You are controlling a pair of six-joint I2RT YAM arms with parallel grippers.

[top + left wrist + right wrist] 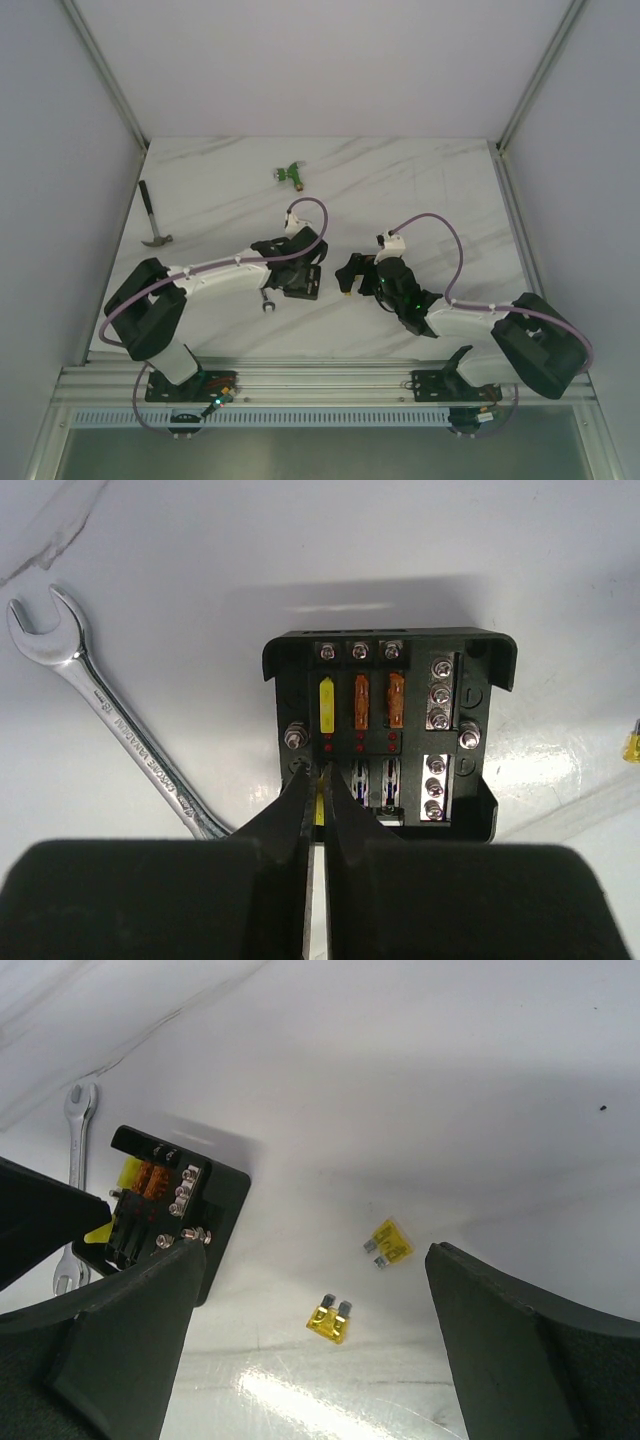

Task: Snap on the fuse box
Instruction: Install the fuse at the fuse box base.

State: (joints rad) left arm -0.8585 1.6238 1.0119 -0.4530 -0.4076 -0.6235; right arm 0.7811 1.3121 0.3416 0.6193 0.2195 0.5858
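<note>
Fuse box (390, 740) sits uncovered on the worktop (200, 580) beneath the left pincer (318, 772), which pinches a yellow fuse (320, 808) at a lower-row slot, while the right pincer (315, 1255) gapes wide nearby, holding nothing: a tilted push risks bent blades or the unsteadied box skidding.

The right gripper (315, 1260) gaped wide, 2 loose yellow fuses (388, 1242) between its fingers; the fuse box (205, 1200) sat left, beside a wrench (78, 1135).
</note>
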